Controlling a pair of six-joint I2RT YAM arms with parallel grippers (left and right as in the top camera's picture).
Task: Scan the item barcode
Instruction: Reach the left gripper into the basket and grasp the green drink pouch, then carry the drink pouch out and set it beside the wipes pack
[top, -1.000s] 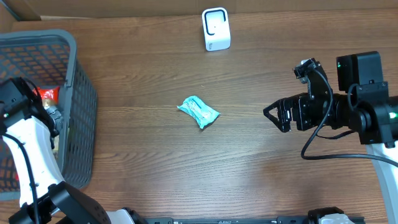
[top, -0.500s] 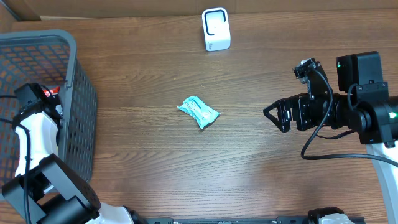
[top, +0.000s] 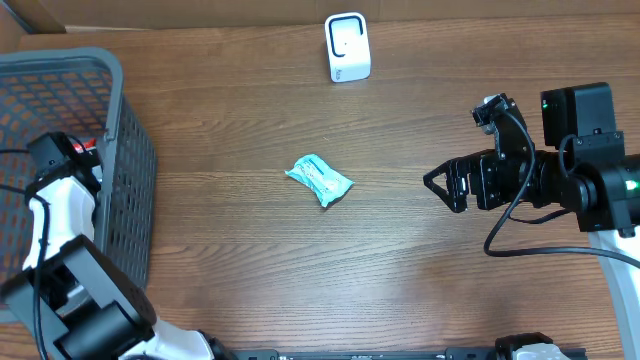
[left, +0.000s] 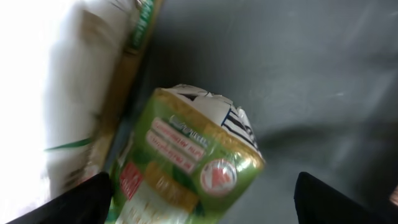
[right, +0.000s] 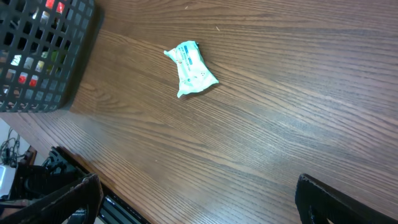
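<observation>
My left arm reaches down into the grey mesh basket at the table's left. In the left wrist view my left gripper is open, with a green snack packet lying between its fingers, close to the left one and apart from the right. A white bag lies beside the packet. A teal packet rests mid-table. The white scanner stands at the far edge. My right gripper hovers open and empty, right of the teal packet.
The basket's dark floor shows to the right of the green packet. A red item shows inside the basket by my left wrist. Bare wooden table lies between the basket and my right arm.
My left arm has swung and its wrist has shifted slightly right inside the basket. The right arm and the teal packet have not moved.
</observation>
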